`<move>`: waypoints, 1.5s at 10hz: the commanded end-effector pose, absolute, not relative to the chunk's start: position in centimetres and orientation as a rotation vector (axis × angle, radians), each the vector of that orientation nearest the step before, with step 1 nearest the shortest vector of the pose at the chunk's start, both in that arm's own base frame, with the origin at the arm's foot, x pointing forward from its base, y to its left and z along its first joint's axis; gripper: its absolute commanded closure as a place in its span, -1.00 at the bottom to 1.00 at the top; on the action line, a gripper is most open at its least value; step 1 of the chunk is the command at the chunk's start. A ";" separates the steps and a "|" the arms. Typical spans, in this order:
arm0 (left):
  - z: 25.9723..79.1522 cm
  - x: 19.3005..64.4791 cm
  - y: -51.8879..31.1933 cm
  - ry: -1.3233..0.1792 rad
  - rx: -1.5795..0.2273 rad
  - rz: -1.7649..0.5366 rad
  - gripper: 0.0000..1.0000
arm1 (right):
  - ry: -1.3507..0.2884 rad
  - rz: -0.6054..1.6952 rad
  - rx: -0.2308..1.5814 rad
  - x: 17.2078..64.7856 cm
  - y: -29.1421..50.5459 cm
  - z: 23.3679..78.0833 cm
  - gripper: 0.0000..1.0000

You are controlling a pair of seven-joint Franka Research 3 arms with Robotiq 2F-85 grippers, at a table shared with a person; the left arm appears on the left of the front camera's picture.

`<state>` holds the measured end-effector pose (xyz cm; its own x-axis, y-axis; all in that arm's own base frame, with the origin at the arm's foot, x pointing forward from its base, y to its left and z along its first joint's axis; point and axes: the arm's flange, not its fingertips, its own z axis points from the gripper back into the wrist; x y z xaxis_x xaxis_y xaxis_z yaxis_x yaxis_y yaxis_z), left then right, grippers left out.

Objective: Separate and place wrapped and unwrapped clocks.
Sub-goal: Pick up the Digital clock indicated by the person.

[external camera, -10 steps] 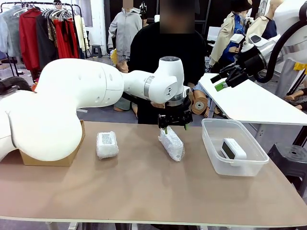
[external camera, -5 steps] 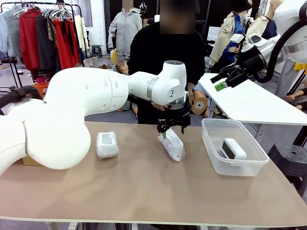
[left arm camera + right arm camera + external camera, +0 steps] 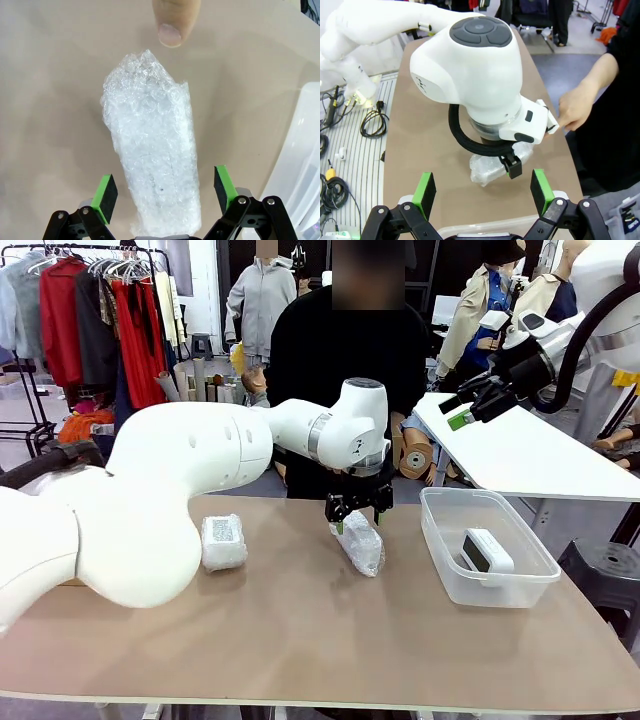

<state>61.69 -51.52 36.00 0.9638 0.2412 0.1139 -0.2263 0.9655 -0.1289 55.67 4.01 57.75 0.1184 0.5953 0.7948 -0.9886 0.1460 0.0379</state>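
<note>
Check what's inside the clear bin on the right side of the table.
One bare white clock with a dark screen lies in the clear bin; nothing else shows through its walls. The bin floor beneath the clock is bare.

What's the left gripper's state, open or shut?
Open. Left gripper straddles the wrapped bundle; its green pads stand clear of the wrap on both sides.
</note>
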 end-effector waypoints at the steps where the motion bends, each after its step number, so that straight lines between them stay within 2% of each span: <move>1: 36.2 63.5 -53.0 -0.128 -0.091 0.238 -1.00 | -0.732 1.298 0.678 55.6 4.0 57.9 -1.00; 2: 35.5 63.7 -53.0 -0.136 -0.084 0.212 -1.00 | -0.732 1.298 0.678 55.6 4.0 57.9 -1.00; 3: 35.1 63.8 -52.9 -0.143 -0.069 0.200 -0.91 | -0.732 1.298 0.678 55.6 4.0 57.9 -1.00; 8: 35.4 63.4 -52.4 -0.146 -0.067 0.203 0.99 | -0.732 1.298 0.678 55.6 4.0 57.9 -1.00; 11: 37.8 62.0 -51.4 -0.126 -0.104 0.157 1.00 | -0.732 1.298 0.678 55.6 4.0 57.9 -1.00; 15: 45.6 57.0 -48.7 -0.105 0.015 0.006 1.00 | -0.732 1.298 0.678 55.6 4.0 57.9 -1.00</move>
